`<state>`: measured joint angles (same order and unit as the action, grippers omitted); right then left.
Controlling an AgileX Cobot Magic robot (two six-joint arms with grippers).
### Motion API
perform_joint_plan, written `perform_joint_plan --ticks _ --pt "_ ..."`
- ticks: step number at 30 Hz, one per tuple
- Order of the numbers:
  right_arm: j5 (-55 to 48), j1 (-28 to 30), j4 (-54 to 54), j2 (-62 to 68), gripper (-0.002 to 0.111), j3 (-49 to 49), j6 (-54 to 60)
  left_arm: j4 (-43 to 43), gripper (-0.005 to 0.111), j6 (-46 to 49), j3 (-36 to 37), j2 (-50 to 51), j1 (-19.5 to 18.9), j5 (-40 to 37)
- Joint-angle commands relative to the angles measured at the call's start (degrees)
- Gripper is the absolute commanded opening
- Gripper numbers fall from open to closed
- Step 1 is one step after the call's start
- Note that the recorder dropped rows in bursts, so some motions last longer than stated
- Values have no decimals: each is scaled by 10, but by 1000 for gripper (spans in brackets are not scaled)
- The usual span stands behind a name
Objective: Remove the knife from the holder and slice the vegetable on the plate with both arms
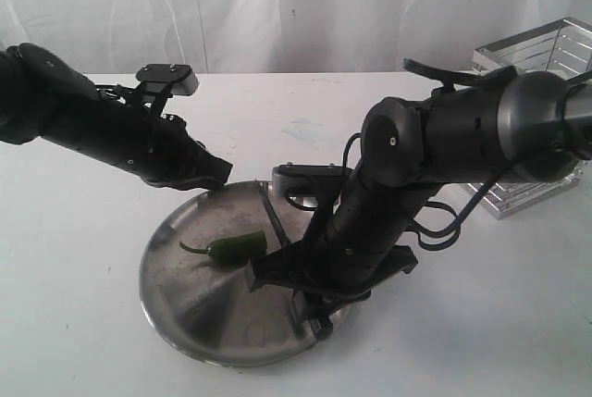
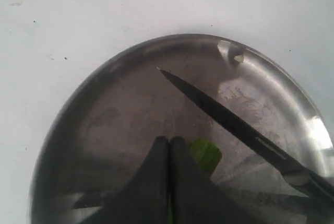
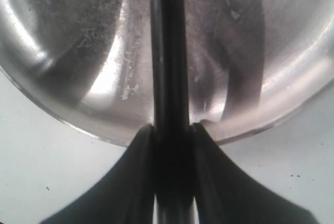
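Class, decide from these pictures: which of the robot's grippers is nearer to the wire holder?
Right. The right gripper, shut on the knife, works over the plate, on the holder's side. The left gripper is farther off.

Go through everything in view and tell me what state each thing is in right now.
Knife: out of the holder, clamped in the right end effector, blade over the plate.
Chili: cut off flat at the end away from the stem, lying on the plate.
Plate: flat on the table.
Holder: upright, behind the right arm.
Left end effector: shut, hovering by the chili.
Right end effector: shut on the knife.
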<state>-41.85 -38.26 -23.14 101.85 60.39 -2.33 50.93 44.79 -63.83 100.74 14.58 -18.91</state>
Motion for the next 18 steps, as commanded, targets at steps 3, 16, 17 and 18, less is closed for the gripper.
perform_joint_plan --ticks 3,16,17,18 --pt "8 0 0 -1 0 4 7 43 0 1 -2 -27 -15 -3" --pt "50 -34 -2 -1 0 4 4 177 0 158 -2 -71 -19 -86" --pt "55 -34 5 -1 0 4 -7 209 0 200 -2 -71 -19 -100" --pt "56 -34 15 -1 0 4 -15 218 0 210 -2 -71 -19 -103"
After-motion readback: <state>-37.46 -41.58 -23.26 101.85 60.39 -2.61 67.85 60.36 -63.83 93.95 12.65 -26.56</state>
